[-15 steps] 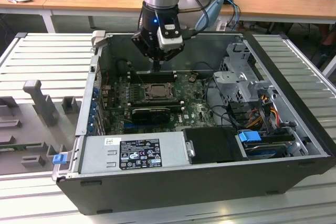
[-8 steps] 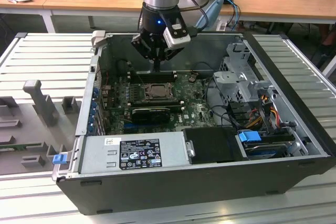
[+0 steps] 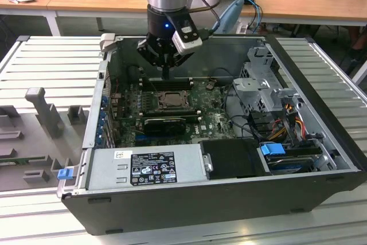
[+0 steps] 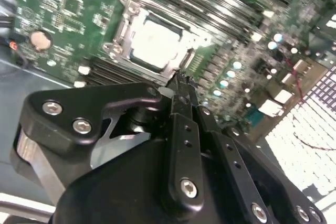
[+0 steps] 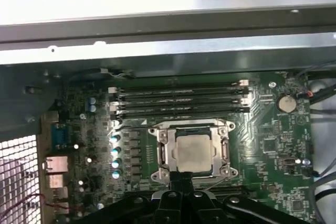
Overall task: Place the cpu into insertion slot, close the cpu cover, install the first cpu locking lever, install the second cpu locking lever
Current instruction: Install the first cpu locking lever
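Note:
The cpu (image 5: 192, 153), a pale silver square, lies flat in the insertion slot on the green board, and the slot itself is hidden under it. The cpu cover (image 5: 164, 148), a silvery frame, lies down around the chip (image 4: 157, 45) with its metal top showing through the opening. My gripper (image 3: 166, 74) hangs inside the open computer case, just above the board at the socket's far edge in the exterior view. Its black fingers (image 4: 181, 98) are pressed together with nothing between them, and the tips (image 5: 181, 183) point at the rim of the cover. I cannot tell how the thin locking levers stand.
Long black memory slots (image 5: 178, 100) run beside the socket. A long black card (image 3: 165, 123) lies on the near side of it. The power supply (image 3: 149, 164), drive cage (image 3: 261, 84) and cables (image 3: 287, 119) crowd the case. A coin battery (image 5: 286, 103) sits on the board.

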### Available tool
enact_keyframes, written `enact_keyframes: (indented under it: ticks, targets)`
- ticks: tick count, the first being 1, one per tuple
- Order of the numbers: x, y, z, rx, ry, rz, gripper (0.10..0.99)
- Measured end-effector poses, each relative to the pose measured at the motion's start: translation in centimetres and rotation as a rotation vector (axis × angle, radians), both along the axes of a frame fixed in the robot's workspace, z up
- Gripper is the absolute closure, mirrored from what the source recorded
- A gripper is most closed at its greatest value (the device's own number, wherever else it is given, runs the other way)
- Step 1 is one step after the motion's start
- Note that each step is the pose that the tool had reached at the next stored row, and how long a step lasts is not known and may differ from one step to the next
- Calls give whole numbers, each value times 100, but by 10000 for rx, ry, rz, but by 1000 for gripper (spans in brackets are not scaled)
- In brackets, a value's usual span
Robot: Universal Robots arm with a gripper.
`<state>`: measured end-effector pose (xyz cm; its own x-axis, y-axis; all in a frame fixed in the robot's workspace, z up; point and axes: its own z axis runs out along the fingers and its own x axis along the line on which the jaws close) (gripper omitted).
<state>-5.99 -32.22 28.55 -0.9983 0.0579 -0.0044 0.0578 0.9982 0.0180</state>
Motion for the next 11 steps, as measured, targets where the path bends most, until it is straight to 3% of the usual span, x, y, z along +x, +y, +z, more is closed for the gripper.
enact_keyframes:
  ticks: [1, 7, 11]
  targets:
    - [-52, 0, -3, 0, -21, -2, 980]
    - [-173, 0, -41, 22, -25, 56, 980]
    - [-187, 0, -88, 28, -104, 190, 980]
